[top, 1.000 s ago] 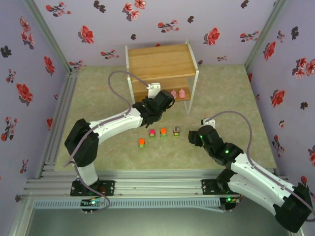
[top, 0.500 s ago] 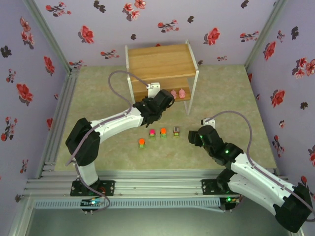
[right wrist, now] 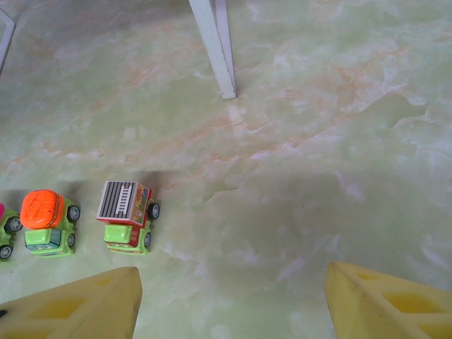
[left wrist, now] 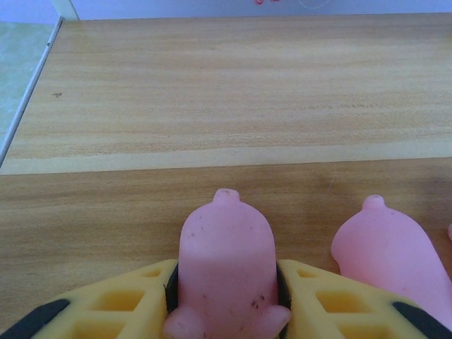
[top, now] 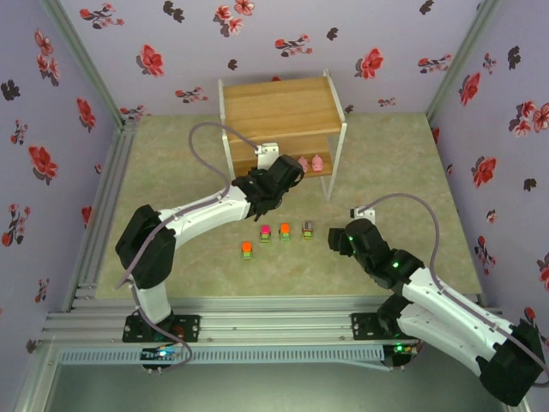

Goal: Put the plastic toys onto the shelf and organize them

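Note:
A pale-pink pig toy [left wrist: 226, 268] stands on the lower board of the wooden shelf [left wrist: 212, 106], and my left gripper [left wrist: 226, 282] is shut on it, pads against both its sides. A second pig [left wrist: 388, 254] stands just to its right. From above, the left gripper [top: 287, 172] reaches under the shelf's [top: 279, 107] top board, beside two pink pigs [top: 310, 161]. Several yellow-green trucks [top: 285, 231] sit in a row on the table. My right gripper [right wrist: 233, 296] hangs open over bare table, right of the grey-topped truck [right wrist: 126, 215] and the orange-topped one [right wrist: 48, 222].
The shelf's white front leg [right wrist: 215, 46] stands on the table ahead of the right gripper. A fourth truck, orange-topped [top: 247, 249], sits lower left of the row. Flowered walls close in the table on three sides.

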Tool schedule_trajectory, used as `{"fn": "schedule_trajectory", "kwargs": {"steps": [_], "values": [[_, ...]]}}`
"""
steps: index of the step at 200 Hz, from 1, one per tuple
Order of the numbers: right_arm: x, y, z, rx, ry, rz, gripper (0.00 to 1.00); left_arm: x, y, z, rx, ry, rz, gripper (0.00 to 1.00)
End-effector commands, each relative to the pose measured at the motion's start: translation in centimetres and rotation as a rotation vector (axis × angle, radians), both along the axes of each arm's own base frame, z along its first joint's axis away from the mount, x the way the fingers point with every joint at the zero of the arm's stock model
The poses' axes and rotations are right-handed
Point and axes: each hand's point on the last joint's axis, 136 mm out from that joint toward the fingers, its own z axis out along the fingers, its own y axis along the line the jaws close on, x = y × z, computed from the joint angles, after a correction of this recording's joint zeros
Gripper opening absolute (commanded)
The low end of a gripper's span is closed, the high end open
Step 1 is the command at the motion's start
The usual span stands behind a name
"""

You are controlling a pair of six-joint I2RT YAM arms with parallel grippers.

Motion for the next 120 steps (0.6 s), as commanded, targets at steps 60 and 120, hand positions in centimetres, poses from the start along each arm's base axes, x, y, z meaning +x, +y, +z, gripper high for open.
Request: {"fn": "schedule_trajectory", "kwargs": {"steps": [60,120], "values": [[0.12,-0.14,-0.14,-0.014,-0.006,0.005,0.70,0.63,-0.14,0.28,-0.024,-0.005,0.025,0.45],[0.20,-0.07,-0.10,-0.013,-0.007,0.005,0.70,0.47,-0.01,1.00,-0.037,-0.016,0.023,0.47]]}}
